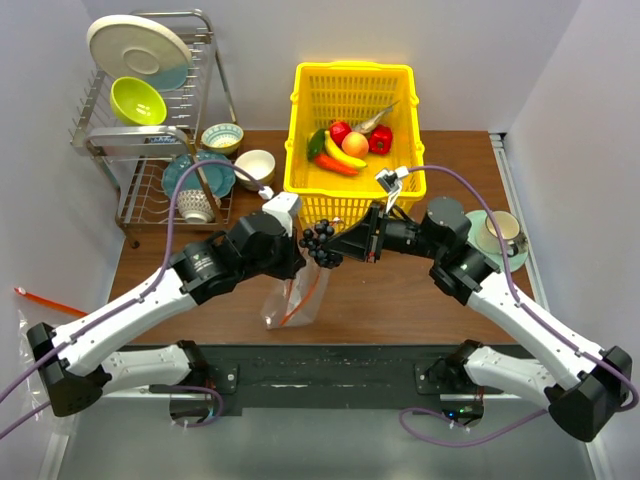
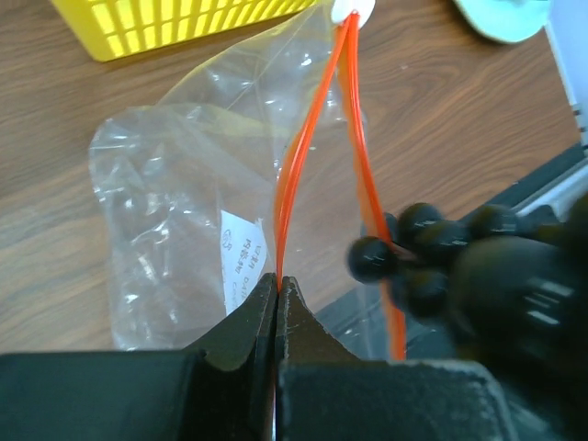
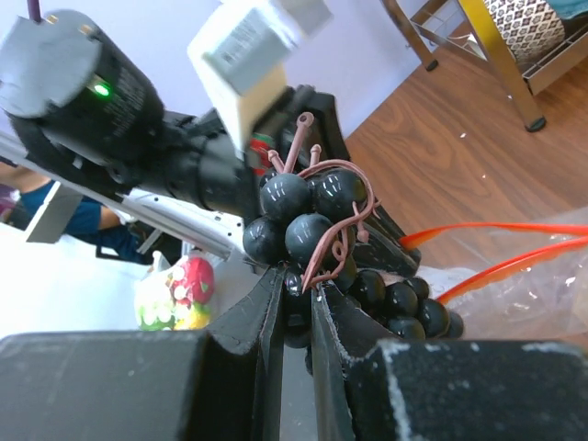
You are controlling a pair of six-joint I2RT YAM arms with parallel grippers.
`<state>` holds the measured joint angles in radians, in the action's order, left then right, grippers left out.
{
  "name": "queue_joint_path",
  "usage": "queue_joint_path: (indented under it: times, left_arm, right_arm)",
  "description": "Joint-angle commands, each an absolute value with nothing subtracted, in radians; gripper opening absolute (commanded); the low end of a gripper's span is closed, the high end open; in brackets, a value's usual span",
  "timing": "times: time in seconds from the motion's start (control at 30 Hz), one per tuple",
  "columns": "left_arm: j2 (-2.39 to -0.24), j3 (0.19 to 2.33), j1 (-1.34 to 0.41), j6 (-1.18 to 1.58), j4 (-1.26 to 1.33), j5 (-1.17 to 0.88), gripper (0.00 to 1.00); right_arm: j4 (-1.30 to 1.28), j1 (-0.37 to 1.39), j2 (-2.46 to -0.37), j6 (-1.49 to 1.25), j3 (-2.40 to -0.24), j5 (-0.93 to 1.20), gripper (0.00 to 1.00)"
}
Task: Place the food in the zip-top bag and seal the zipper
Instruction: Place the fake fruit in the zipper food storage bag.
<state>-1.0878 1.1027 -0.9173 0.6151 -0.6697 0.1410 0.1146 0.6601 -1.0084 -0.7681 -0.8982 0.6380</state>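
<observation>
The right gripper, nearly closed on the dark grapes, hovers at the zip-top bag. The left gripper pinches one zipper lip. The bag looks empty. Other food is in the yellow basket, and the bag is unsealed.

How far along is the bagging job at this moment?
Done: nothing bagged yet; the zip-top bag looks empty. In hand: the left gripper pinches one side of the zipper, holding the mouth open, while the right gripper holds the dark grapes just by it. Left: putting the grapes in the bag, then sealing.
</observation>
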Motion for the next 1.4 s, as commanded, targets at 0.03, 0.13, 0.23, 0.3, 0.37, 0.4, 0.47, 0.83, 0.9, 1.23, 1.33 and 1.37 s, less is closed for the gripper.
queue_joint_path:
  times: [0.03,0.13,0.23,0.3,0.37,0.4,0.47,0.83,0.9,1.23,1.33,1.37]
  left_arm:
    - [-1.043,1.101,-0.914,0.650,-0.598,0.104,0.00]
    - [-1.037,1.091,-0.914,0.653,-0.597,0.100,0.00]
    - [-1.032,1.068,-0.914,0.657,-0.583,0.097,0.00]
    - [-1.032,1.045,-0.913,0.661,-0.563,0.091,0.00]
    - [-1.035,1.032,-0.913,0.663,-0.549,0.080,0.00]
    - [-1.038,1.022,-0.914,0.664,-0.540,0.078,0.00]
    - [-1.043,1.014,-0.914,0.666,-0.534,0.080,0.00]
    - [-1.031,1.009,-0.913,0.686,-0.502,0.060,0.00]
    - [-1.028,1.028,-0.913,0.683,-0.514,0.063,0.00]
    - [-1.017,1.068,-0.913,0.680,-0.543,0.078,0.00]
    - [-1.020,1.083,-0.905,0.680,-0.549,0.081,0.00]
    - [-1.025,1.094,-0.900,0.678,-0.554,0.083,0.00]
  right_arm:
    - [0.334,0.660,-0.983,-0.853,-0.825,0.630,0.00]
    - [0.325,0.658,-0.971,-0.856,-0.825,0.627,0.00]
    - [0.311,0.660,-0.950,-0.847,-0.856,0.611,0.00]
    - [0.295,0.660,-0.946,-0.839,-0.874,0.601,0.00]
    - [0.293,0.661,-0.956,-0.842,-0.899,0.600,0.00]
    - [0.296,0.661,-0.959,-0.850,-0.907,0.603,0.00]
    - [0.299,0.661,-0.965,-0.856,-0.923,0.607,0.00]
    - [0.385,0.664,-0.997,-0.873,-0.816,0.589,0.00]
    - [0.399,0.667,-1.005,-0.870,-0.780,0.584,0.00]
    - [0.326,0.670,-0.983,-0.786,-0.703,0.557,0.00]
    - [0.241,0.690,-0.968,-0.710,-0.706,0.534,0.00]
    - [0.221,0.696,-0.963,-0.680,-0.707,0.526,0.00]
